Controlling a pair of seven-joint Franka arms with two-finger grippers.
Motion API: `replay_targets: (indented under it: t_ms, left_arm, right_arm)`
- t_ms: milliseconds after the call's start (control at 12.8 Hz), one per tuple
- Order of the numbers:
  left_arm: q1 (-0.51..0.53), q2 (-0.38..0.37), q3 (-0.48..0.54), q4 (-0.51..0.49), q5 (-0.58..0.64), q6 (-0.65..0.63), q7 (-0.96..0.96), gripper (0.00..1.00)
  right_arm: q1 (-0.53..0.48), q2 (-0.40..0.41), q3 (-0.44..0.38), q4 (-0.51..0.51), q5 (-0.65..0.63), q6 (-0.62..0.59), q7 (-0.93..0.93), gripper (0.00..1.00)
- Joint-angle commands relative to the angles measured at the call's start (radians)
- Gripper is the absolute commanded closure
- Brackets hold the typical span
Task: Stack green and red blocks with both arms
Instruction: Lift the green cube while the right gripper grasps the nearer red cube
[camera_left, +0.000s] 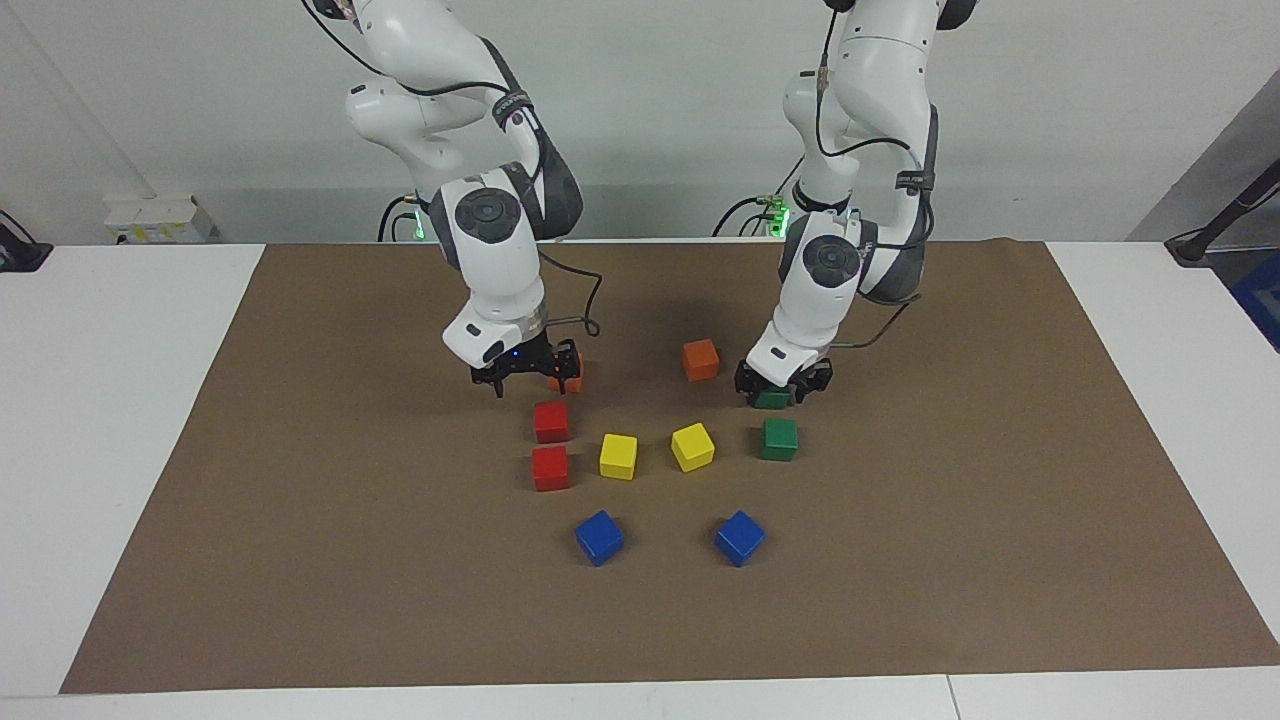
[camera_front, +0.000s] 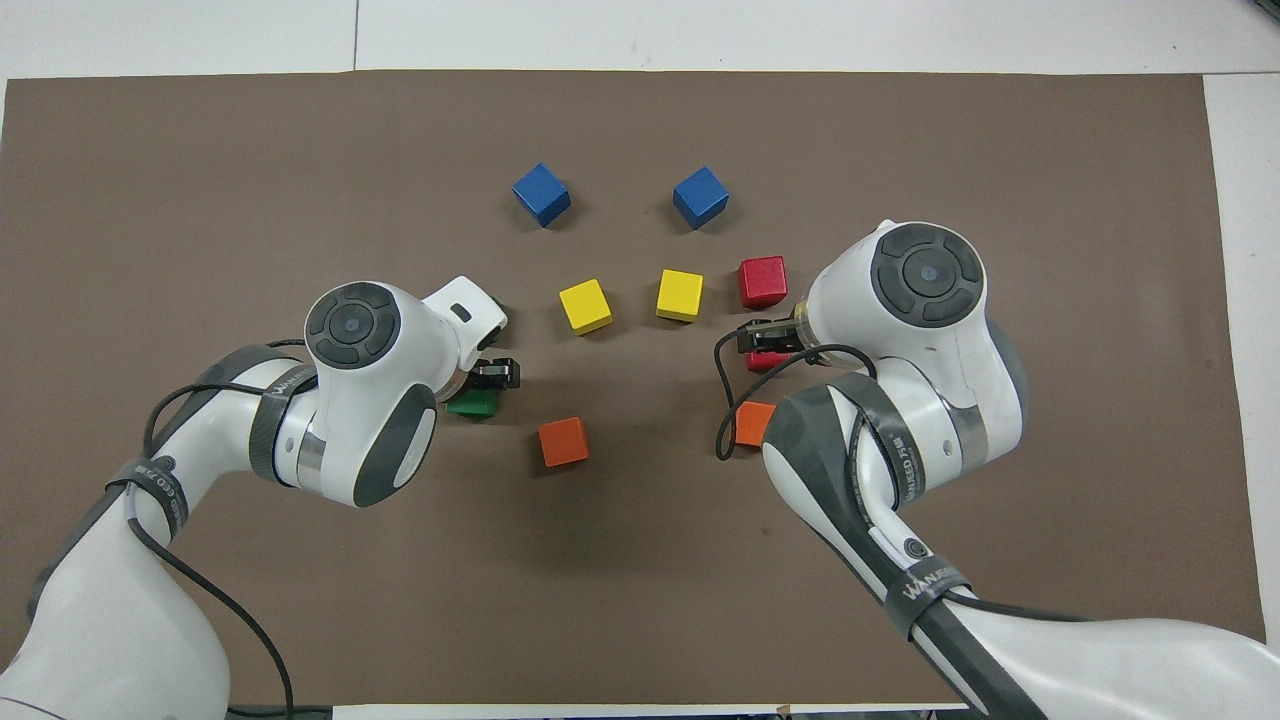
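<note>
Two red blocks lie toward the right arm's end, one nearer to the robots than the other. My right gripper is open and empty, high over the nearer red block, which it partly hides in the overhead view. Two green blocks lie toward the left arm's end. My left gripper is down at the nearer green block, which peeks out under it in the overhead view. The other green block is hidden by the left arm in the overhead view.
Two yellow cubes sit between the red and green blocks. Two blue cubes lie farthest from the robots. One orange cube is beside the left gripper; another is partly hidden by the right gripper. A brown mat covers the table.
</note>
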Motion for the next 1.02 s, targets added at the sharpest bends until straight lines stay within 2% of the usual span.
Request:
replay_targets:
  t_ms: [0, 157, 235, 313, 470, 626, 861, 939]
  left_arm:
    - [-0.022, 0.0, 0.018, -0.012, 0.014, 0.017, -0.005, 0.48]
    - [-0.04, -0.004, 0.018, -0.026, 0.022, 0.002, -0.007, 0.64]
    - [-0.043, -0.007, 0.019, -0.031, 0.022, -0.003, -0.014, 0.84]
    - [-0.043, -0.007, 0.018, -0.028, 0.022, -0.008, -0.015, 1.0]
    - [-0.031, -0.009, 0.018, -0.014, 0.022, -0.023, -0.01, 1.0]
    - [0.009, -0.035, 0.016, 0.049, 0.022, -0.134, 0.002, 1.0]
    - [0.075, -0.108, 0.016, 0.133, 0.017, -0.3, 0.036, 1.0]
    - [0.107, -0.146, 0.016, 0.133, 0.014, -0.327, 0.06, 1.0]
  right_arm:
    - [-0.001, 0.026, -0.002, -0.011, 0.017, 0.05, -0.029, 0.0]
    - [0.002, 0.06, -0.002, 0.007, 0.017, 0.068, -0.015, 0.0]
    - [0.0, 0.076, -0.002, 0.009, 0.017, 0.085, -0.004, 0.0]
    - [0.002, 0.092, -0.002, 0.017, 0.019, 0.096, 0.002, 0.0]
    - [0.031, 0.126, -0.002, 0.052, 0.019, 0.102, 0.055, 0.0]
    - [0.032, 0.158, -0.002, 0.06, 0.019, 0.142, 0.068, 0.0]
    - [0.029, 0.168, -0.002, 0.052, 0.019, 0.151, 0.068, 0.01]
    - [0.029, 0.168, -0.002, 0.046, 0.019, 0.153, 0.065, 0.02]
